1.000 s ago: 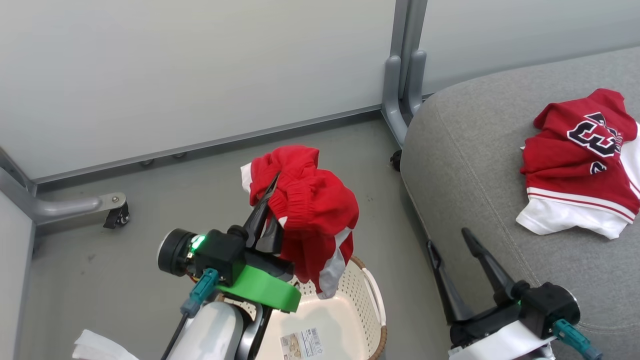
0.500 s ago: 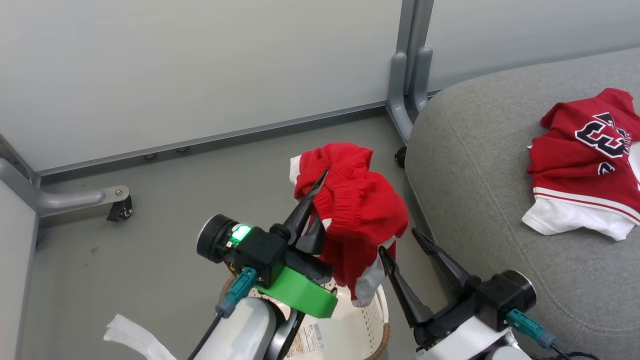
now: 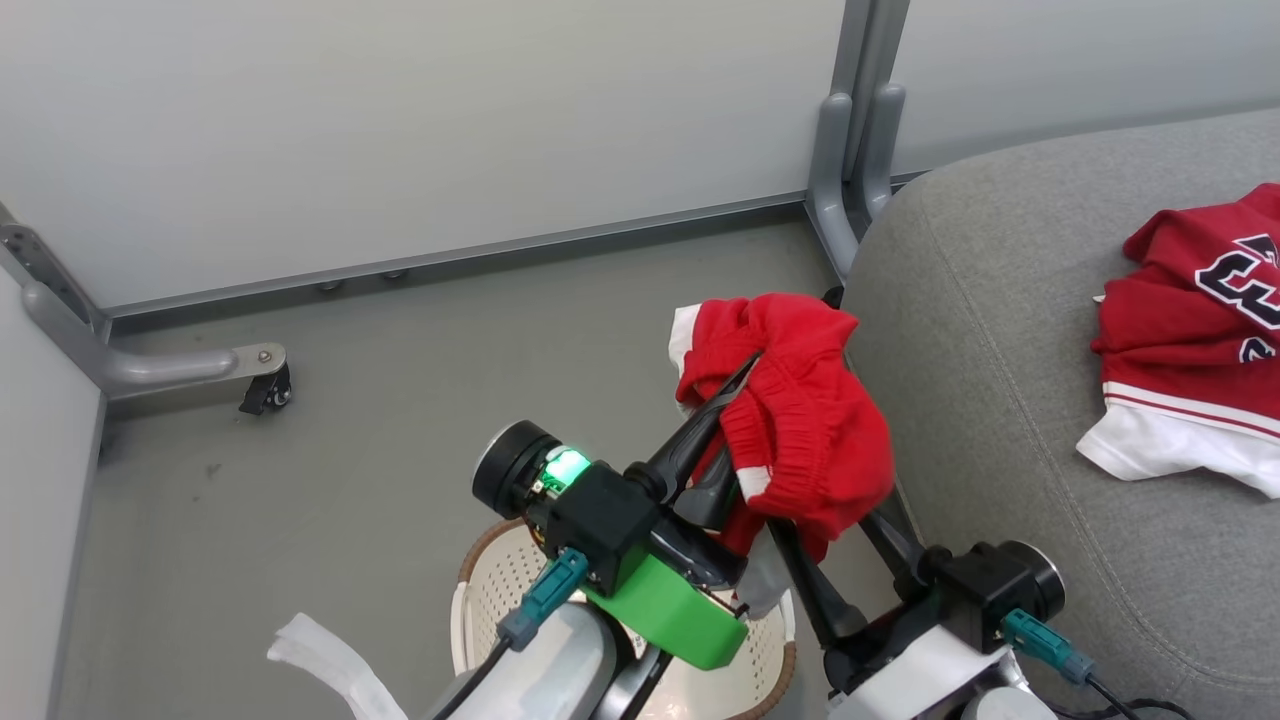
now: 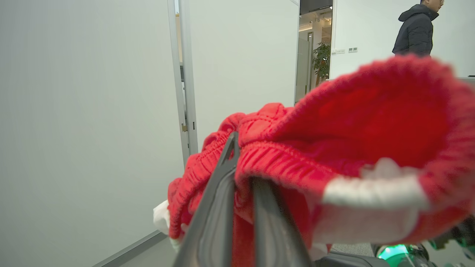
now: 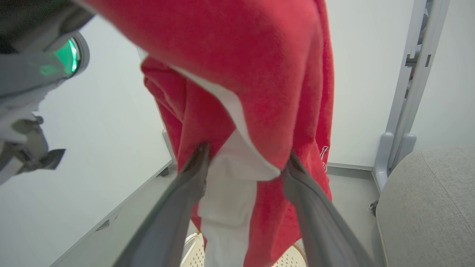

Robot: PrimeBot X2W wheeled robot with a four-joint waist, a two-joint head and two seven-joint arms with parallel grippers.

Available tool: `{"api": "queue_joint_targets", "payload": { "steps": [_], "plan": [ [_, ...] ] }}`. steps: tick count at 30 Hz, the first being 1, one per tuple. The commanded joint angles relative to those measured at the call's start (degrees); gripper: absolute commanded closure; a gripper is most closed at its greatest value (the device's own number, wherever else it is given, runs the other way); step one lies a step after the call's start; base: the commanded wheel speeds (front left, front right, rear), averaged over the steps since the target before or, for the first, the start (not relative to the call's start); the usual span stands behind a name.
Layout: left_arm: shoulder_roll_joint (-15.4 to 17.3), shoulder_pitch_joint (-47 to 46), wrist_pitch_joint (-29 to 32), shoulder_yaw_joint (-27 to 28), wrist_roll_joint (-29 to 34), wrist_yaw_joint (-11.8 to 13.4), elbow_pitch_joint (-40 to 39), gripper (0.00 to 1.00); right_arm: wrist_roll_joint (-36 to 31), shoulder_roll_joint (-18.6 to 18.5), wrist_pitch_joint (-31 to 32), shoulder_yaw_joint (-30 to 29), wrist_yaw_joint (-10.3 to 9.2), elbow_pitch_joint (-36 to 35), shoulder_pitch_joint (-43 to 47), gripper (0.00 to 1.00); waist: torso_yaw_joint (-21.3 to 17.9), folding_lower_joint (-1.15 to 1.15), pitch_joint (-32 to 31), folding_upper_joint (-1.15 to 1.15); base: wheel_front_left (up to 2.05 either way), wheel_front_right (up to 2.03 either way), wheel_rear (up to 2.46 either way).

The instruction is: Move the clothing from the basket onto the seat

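The head camera looks from high, forward and down, on the grey floor, the wall panels and the rounded end of the seat. The left wrist camera is very near the red garment and faces about level across the room, to a person far behind. The right wrist camera looks from low, close at the same garment. Head and right wrist views share also the basket and the seat.

**Red kit status**

I'm watching a bunched red garment with white trim hanging above the cream perforated basket, just beside the grey seat. The numbered red jersey is lying crumpled on that seat.
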Motion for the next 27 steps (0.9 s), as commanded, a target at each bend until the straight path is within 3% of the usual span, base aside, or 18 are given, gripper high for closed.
{"api": "queue_joint_targets", "payload": {
  "steps": [1, 22, 23, 24, 27],
  "plan": [
    [0.03, -0.89, -0.03, -0.05, -0.31, 0.20, 0.21, 1.00, -0.02, -0.33, -0.08, 0.04, -0.07, -0.23, 0.71, 1.00, 0.17, 0.00, 0.11, 0.66, 0.00, 0.00, 0.00],
    [0.02, 0.87, -0.03, 1.58, -1.10, 0.58, 4.82, 0.98, 0.26, -2.18, -0.08, 0.68, -0.07, -1.42, 2.50, 1.00, 0.17, 0.00, -0.24, 0.66, 0.00, 0.00, 0.00],
    [0.02, 0.92, -0.03, 1.65, -1.07, 0.59, 5.03, 0.29, 0.30, -2.23, -0.08, 0.70, -0.07, -1.43, 2.51, 1.00, 0.15, 0.00, -0.23, 0.66, 0.00, 0.00, 0.00],
    [0.02, 0.85, -0.03, 1.91, -0.90, 0.83, 5.31, 0.00, 0.32, -2.27, -0.08, 0.74, -0.07, -1.44, 2.50, 1.00, 0.13, 0.00, -0.21, 0.66, 0.00, 0.00, 0.00],
    [0.03, 0.77, -0.03, 2.64, -0.45, 1.21, 5.68, 0.00, 0.37, -2.34, -0.08, 0.95, -0.07, -1.41, 2.30, 1.00, -0.03, 0.00, -0.10, 0.66, 0.00, 0.00, 0.00]
  ]
}}
